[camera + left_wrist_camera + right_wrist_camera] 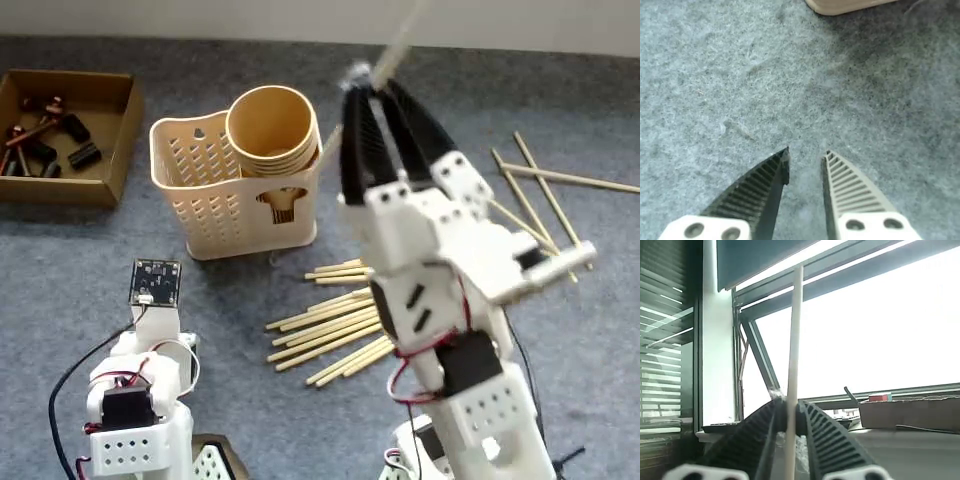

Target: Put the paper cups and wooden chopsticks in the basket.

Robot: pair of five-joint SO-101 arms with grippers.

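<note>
Tabletop of grey felt is seen across the high view. A pale slotted basket stands upper centre-left, with a cardboard box of dark parts at the upper left. Stacked paper cups are already set in the basket and take up much of it. Loose chopsticks lie fanned at lower centre, with a few more at the right edge. The right gripper is raised at upper centre, just right of the basket, with its jaws clamped on one chopstick that points upward. The left gripper hangs low over bare felt, jaws narrowly parted and holding nothing.

Risk, as judged: the stick is pinched well along its length, so it may pivot or slip. The gap beside the cups looks tight, so the tip may catch on a rim.
</note>
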